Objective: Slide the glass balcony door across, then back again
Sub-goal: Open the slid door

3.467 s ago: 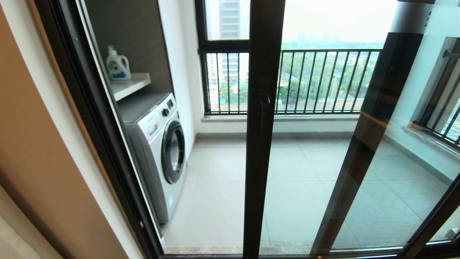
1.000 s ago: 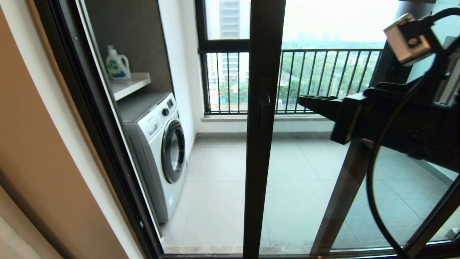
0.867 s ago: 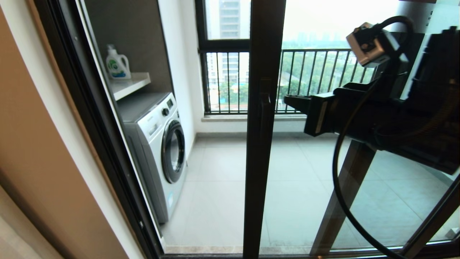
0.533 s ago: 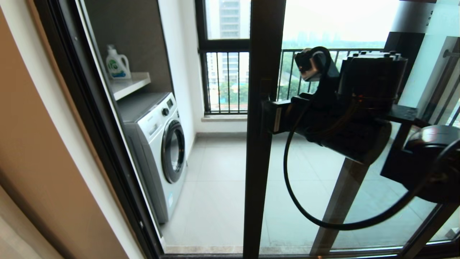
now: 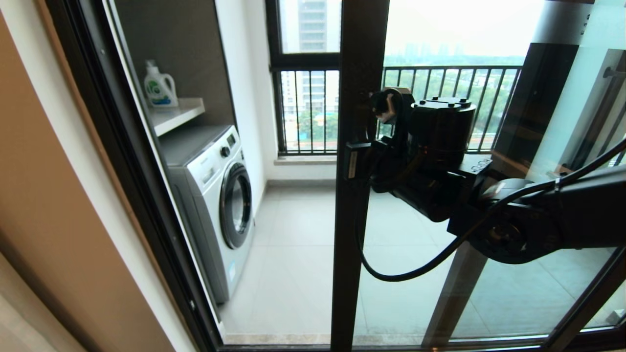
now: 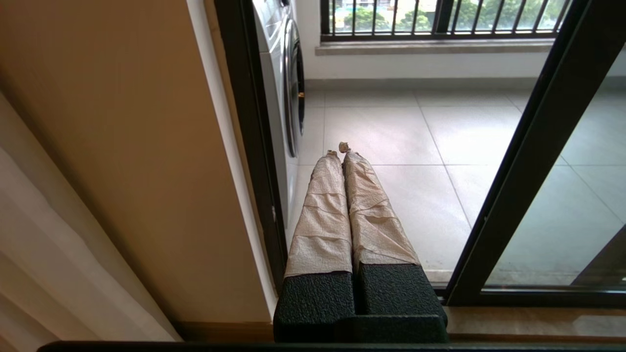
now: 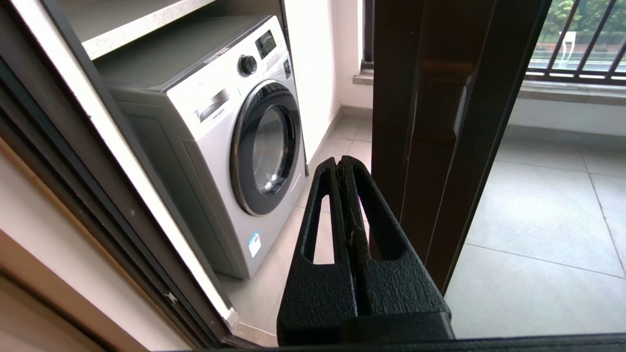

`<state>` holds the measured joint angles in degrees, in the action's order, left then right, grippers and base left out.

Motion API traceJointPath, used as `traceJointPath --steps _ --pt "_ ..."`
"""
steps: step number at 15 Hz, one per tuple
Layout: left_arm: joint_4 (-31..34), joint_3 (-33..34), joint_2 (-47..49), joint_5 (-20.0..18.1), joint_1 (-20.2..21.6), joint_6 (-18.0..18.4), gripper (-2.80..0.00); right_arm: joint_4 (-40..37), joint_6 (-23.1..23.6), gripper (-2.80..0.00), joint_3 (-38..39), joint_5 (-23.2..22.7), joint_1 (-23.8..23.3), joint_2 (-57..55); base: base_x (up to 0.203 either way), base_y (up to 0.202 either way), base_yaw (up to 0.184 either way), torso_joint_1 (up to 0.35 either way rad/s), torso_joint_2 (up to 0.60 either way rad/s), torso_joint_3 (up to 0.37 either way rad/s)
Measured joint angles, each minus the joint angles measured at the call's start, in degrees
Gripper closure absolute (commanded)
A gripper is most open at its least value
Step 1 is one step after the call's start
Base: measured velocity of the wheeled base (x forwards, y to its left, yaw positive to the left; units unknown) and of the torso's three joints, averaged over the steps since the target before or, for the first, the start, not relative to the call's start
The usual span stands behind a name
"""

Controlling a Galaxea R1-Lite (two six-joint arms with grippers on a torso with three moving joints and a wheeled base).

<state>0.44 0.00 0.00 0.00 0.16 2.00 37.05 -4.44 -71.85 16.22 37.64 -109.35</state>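
Observation:
The glass balcony door [image 5: 359, 49] has a dark brown frame, and its upright edge [image 7: 440, 146] stands mid-view with an open gap to its left. Only the top of its dark bar handle [image 5: 362, 124] shows above my right gripper. My right gripper [image 5: 349, 164] is shut and empty, its fingertips [image 7: 341, 164] level with the handle and right beside the door's edge on the gap side. I cannot tell whether they touch it. My left gripper [image 6: 341, 149], wrapped in beige tape, is shut and parked low near the door sill.
A white washing machine [image 5: 220, 195] stands on the balcony's left, under a shelf holding a detergent bottle [image 5: 160, 88]. A window with black railing bars [image 5: 313, 112] lies behind. A second dark-framed glass panel [image 5: 543, 98] slants at the right. The outer door frame [image 5: 122, 161] borders the left.
My right arm came in from the right and swung left until its shut gripper reached the door's edge at handle height. The door has not moved.

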Motion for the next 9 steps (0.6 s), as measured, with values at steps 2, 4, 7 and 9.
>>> traceJointPath --steps 2,4,7,9 --pt "0.0 0.0 0.0 0.0 0.02 0.0 0.0 0.0 -0.01 0.0 -2.88 1.54 -0.16 -2.06 0.0 0.0 0.0 0.0 0.0 0.0" --pt "0.0 0.0 0.0 -0.02 0.0 0.01 0.0 0.0 0.15 0.0 -4.85 2.73 -0.38 -3.63 0.0 0.0 0.0 0.0 0.0 0.0" --pt "0.0 0.0 0.0 -0.01 0.0 0.01 0.0 -0.17 0.15 0.0 -5.14 2.82 -1.14 -4.72 0.0 0.0 0.0 0.0 0.0 0.0" --pt "0.0 0.0 0.0 0.0 0.0 0.01 0.0 -0.42 0.22 0.0 -5.31 2.84 -2.01 -5.48 0.0 0.0 0.0 0.0 0.0 0.0"
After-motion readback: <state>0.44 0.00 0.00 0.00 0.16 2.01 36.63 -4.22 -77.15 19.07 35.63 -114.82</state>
